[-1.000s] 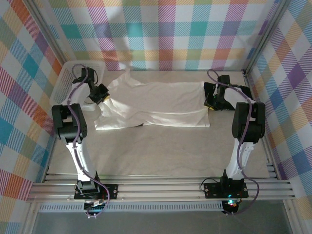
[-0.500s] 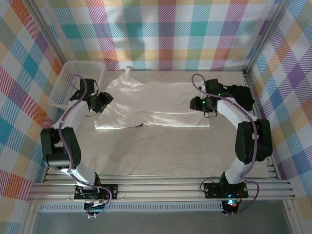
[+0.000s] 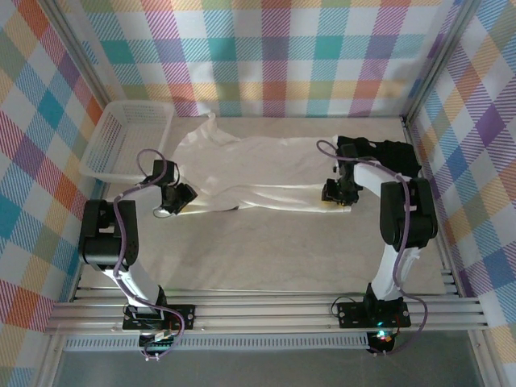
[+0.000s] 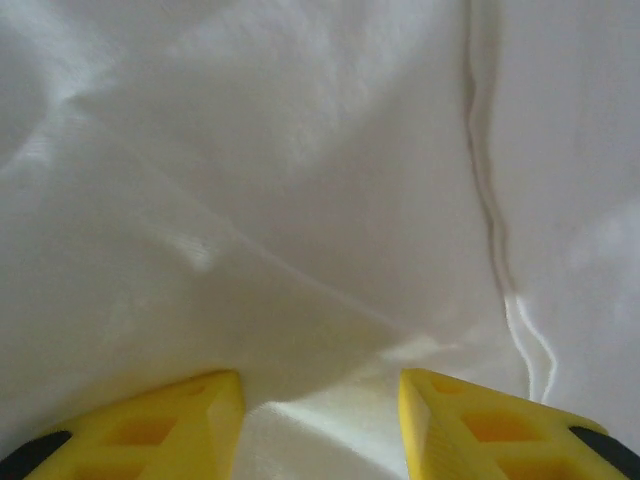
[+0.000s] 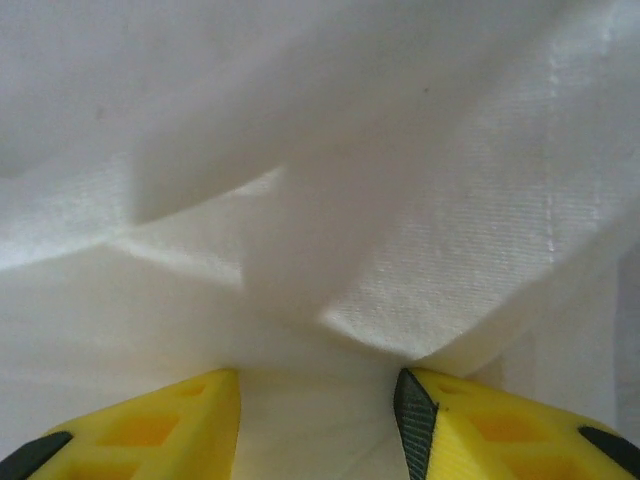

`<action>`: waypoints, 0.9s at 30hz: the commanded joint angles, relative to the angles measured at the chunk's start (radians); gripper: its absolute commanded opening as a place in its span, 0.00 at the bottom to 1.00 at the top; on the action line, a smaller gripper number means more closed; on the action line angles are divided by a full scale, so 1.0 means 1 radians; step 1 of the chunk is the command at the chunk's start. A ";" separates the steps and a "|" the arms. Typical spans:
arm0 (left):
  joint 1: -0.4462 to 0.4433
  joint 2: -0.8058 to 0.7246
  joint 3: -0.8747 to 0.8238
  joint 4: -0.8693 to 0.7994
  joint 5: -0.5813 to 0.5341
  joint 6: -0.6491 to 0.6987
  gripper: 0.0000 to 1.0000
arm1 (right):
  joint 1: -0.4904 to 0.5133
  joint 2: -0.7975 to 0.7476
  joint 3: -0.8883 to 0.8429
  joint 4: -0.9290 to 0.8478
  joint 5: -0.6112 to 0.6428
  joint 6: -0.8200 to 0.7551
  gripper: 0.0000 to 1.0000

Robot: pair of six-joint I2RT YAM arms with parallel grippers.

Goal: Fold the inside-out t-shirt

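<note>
The inside-out t-shirt (image 3: pixel 258 165), plain white, lies spread across the middle of the table with a sleeve pointing toward the back wall. My left gripper (image 3: pixel 179 199) is low at the shirt's near left corner. My right gripper (image 3: pixel 334 193) is low at its near right corner. In the left wrist view the yellow fingers of the left gripper (image 4: pixel 320 385) stand apart over a soft fold of the t-shirt (image 4: pixel 300 200). The right gripper (image 5: pixel 320 378) is likewise open, a raised crease of the t-shirt (image 5: pixel 350 150) just ahead of its fingers.
A white basket (image 3: pixel 129 137) stands at the back left by the wall. A black folded garment (image 3: pixel 395 153) lies at the back right, close behind the right arm. Checked walls enclose three sides. Bare table stretches between the shirt's near edge and the arm bases.
Both grippers have moved from the shirt's far side toward its near edge. Their jaws have spread apart, and the shirt still looks about as deep front to back.
</note>
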 commanded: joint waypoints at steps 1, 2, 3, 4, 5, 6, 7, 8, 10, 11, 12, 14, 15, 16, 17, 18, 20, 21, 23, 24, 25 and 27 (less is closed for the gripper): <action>0.006 -0.002 -0.083 0.034 -0.050 0.011 0.46 | -0.052 -0.001 -0.077 -0.107 0.014 0.022 0.52; 0.006 -0.013 -0.107 0.036 -0.051 0.012 0.46 | -0.063 -0.007 -0.090 -0.108 0.004 0.023 0.55; 0.005 -0.034 -0.140 0.041 -0.047 0.011 0.46 | -0.078 -0.018 -0.106 -0.109 0.001 0.028 0.60; 0.006 -0.056 -0.174 0.048 -0.037 0.009 0.45 | -0.090 -0.030 -0.124 -0.105 0.000 0.030 0.63; 0.004 -0.079 -0.205 0.052 -0.027 0.004 0.46 | -0.100 -0.045 -0.138 -0.102 0.000 0.033 0.65; 0.002 -0.106 -0.238 0.055 -0.009 -0.007 0.45 | -0.111 -0.061 -0.155 -0.101 0.001 0.035 0.66; -0.005 -0.135 -0.275 0.065 0.017 -0.016 0.45 | -0.121 -0.075 -0.171 -0.101 0.002 0.039 0.67; -0.013 -0.158 -0.302 0.064 0.031 -0.020 0.45 | -0.128 -0.088 -0.183 -0.100 0.002 0.044 0.67; -0.033 -0.216 -0.363 0.046 0.046 -0.037 0.45 | -0.139 -0.129 -0.218 -0.094 0.006 0.059 0.68; -0.042 -0.244 -0.389 0.047 0.057 -0.046 0.46 | -0.141 -0.149 -0.233 -0.093 0.010 0.065 0.68; -0.050 -0.278 -0.412 0.045 0.070 -0.057 0.46 | -0.143 -0.173 -0.244 -0.099 0.009 0.070 0.68; -0.060 -0.339 -0.428 0.027 0.084 -0.069 0.46 | -0.142 -0.237 -0.268 -0.090 0.004 0.071 0.69; -0.062 -0.375 -0.426 0.014 0.086 -0.071 0.47 | -0.136 -0.275 -0.277 -0.078 -0.014 0.063 0.69; -0.061 -0.410 -0.417 -0.008 0.081 -0.069 0.47 | -0.119 -0.319 -0.283 -0.065 -0.030 0.052 0.69; -0.062 -0.442 -0.400 -0.026 0.072 -0.063 0.47 | -0.097 -0.359 -0.286 -0.047 -0.045 0.035 0.69; -0.062 -0.478 -0.383 -0.049 0.059 -0.055 0.48 | -0.057 -0.405 -0.288 -0.019 -0.056 0.008 0.69; -0.061 -0.534 -0.349 -0.103 0.020 -0.038 0.49 | 0.039 -0.476 -0.295 0.061 -0.082 -0.054 0.69; -0.060 -0.555 -0.338 -0.115 0.001 -0.029 0.50 | 0.097 -0.501 -0.301 0.117 -0.104 -0.089 0.69; -0.052 -0.570 -0.322 -0.133 -0.021 -0.021 0.51 | 0.205 -0.518 -0.306 0.222 -0.141 -0.139 0.68; -0.042 -0.564 -0.319 -0.130 -0.019 -0.018 0.51 | 0.268 -0.509 -0.303 0.279 -0.154 -0.165 0.69; -0.030 -0.548 -0.316 -0.125 -0.011 -0.017 0.51 | 0.329 -0.488 -0.291 0.330 -0.149 -0.194 0.69; 0.001 -0.507 -0.316 -0.101 0.029 -0.020 0.51 | 0.441 -0.414 -0.239 0.390 -0.126 -0.264 0.69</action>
